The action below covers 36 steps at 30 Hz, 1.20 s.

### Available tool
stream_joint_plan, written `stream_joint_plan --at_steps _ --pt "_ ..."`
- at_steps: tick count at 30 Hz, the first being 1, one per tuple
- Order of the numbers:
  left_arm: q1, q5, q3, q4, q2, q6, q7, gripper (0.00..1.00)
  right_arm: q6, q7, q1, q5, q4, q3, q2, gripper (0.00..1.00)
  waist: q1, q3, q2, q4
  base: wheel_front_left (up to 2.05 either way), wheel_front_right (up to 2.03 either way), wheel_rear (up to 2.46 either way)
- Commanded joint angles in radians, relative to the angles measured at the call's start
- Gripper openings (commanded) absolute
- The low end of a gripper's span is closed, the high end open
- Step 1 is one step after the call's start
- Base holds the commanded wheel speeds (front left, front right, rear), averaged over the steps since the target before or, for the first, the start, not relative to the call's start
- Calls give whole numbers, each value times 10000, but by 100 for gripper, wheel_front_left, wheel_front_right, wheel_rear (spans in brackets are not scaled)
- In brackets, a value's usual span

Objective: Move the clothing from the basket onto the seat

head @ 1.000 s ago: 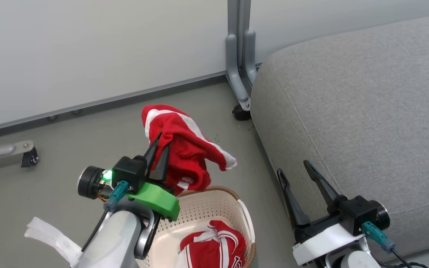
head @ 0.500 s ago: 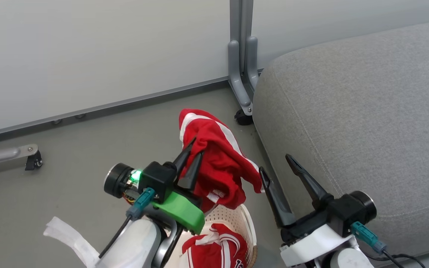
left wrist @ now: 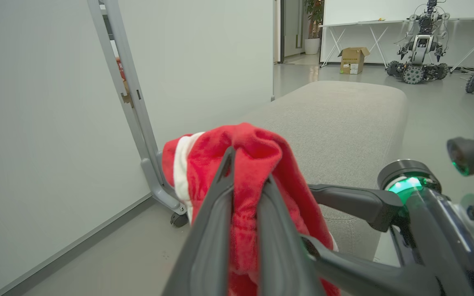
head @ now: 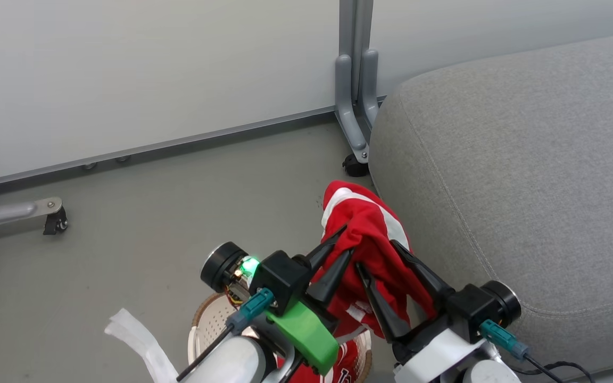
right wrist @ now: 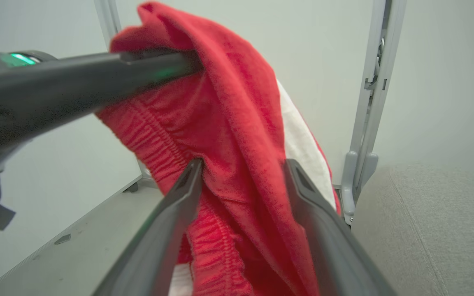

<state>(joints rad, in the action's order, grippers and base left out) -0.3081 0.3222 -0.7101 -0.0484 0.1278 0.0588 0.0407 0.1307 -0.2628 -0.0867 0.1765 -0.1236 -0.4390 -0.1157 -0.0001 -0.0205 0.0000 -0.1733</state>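
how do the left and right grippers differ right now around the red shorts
The left gripper has its jaws shut on a fold of the red shorts and holds them up. The right gripper has its jaws open, with the hanging cloth between them. The left gripper sits on a green mount, the right gripper on a white mount. Both have long dark fingers and meet at the shorts beside the seat.

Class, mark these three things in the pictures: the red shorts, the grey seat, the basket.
red shorts [head: 365, 229]: head view, upper red fold.
grey seat [head: 524, 159]: head view, bare top surface.
basket [head: 209, 331]: head view, perforated left wall.
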Motion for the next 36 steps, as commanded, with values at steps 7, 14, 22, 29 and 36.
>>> stream_joint_plan --at_steps 7,14,22,29,36 --pt "256 221 -229 659 339 158 -592 0 1 -31 -22 159 -342 -109 -105 100 1 95 0 53 0 0 0" --pt "346 347 -270 802 541 179 -817 0 1 -31 -173 455 -572 -455 -269 0 1 162 0 30 0 0 0" --pt "399 433 -264 819 710 101 -981 0 1 -31 -168 602 -602 -499 -310 0 1 275 0 76 0 0 0" --pt "392 452 -280 858 782 4 -1081 100 1 -31 -180 663 -615 -428 -300 0 1 349 0 199 0 0 0" --pt "388 554 -325 899 905 67 -1162 100 1 -31 -231 671 -706 -356 -270 0 1 386 0 264 0 0 0"
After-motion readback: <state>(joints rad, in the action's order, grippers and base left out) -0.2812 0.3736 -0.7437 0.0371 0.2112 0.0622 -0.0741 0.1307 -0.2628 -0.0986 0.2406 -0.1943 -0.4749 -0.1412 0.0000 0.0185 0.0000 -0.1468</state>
